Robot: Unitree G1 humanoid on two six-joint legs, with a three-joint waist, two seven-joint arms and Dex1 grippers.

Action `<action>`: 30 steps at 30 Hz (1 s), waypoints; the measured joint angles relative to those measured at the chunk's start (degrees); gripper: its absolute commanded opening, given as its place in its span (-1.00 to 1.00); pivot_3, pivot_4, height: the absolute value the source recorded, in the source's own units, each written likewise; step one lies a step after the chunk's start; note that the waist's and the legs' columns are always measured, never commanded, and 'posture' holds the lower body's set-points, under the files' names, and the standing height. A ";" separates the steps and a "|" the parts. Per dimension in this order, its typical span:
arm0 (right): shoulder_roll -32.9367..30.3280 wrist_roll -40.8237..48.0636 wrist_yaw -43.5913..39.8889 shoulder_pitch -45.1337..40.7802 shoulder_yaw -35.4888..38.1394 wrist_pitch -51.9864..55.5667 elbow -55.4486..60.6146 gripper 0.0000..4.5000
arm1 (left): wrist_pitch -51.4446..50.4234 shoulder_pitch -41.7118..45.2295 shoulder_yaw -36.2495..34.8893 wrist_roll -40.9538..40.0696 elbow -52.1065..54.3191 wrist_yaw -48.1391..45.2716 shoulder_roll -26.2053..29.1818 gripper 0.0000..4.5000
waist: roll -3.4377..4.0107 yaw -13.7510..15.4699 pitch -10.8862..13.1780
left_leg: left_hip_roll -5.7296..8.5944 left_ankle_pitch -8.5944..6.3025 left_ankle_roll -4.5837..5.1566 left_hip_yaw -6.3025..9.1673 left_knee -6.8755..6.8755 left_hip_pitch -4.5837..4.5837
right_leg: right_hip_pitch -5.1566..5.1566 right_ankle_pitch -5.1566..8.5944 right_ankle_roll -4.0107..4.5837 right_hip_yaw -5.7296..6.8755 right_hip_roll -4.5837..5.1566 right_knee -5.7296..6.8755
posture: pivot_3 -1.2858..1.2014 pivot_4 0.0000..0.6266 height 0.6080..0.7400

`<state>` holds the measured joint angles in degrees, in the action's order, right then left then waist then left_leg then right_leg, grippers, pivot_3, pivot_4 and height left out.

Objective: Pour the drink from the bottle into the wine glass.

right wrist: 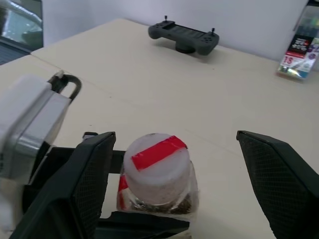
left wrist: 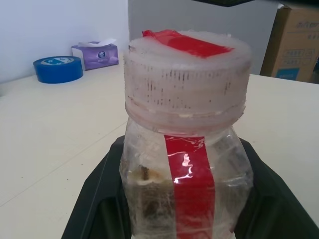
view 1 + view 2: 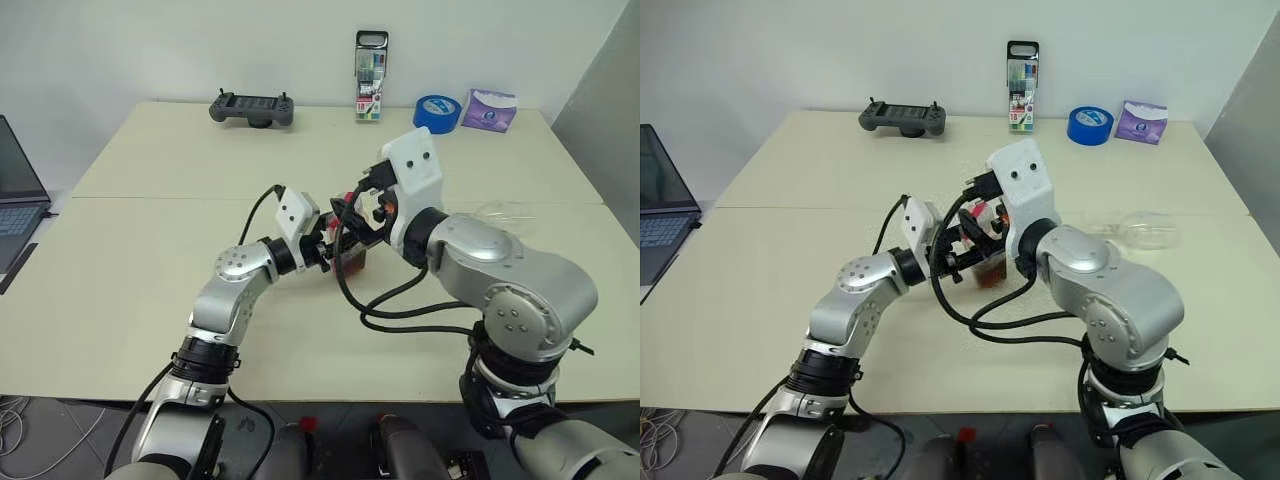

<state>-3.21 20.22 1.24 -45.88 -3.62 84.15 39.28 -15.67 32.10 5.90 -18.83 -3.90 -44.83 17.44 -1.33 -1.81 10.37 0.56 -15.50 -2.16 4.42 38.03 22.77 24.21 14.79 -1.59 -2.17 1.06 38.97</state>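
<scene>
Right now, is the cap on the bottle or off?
On. The whitish cap with its red tape strip sits on the bottle, which the left gripper holds upright.

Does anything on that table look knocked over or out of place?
Yes: the wine glass lies on its side on the table, out to the robot's right, instead of standing upright. It would need righting before any pouring. The bottle, capped, stands upright in the left tool; no spill shows.
</scene>
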 measured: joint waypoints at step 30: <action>5.74 -7.85 3.31 5.37 -7.02 -6.12 -3.35 -0.17 | -1.05 -0.39 0.03 -0.07 0.99 -1.32 0.12 -0.13 | 0.00 -0.13 0.00 | -0.01 -0.01 0.01 0.01 -0.02 -0.02 | 0.00 0.00 0.00 0.04 -0.02 0.00 | 0.03 -0.52 1.00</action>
<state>2.53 12.37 4.54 -40.51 -10.63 78.03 35.93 -16.72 31.71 5.93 -18.90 -2.91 -46.15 17.57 -1.33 -1.94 10.37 0.55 -15.50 -2.14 4.43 38.00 22.75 24.20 14.79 -1.59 -2.13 1.04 38.97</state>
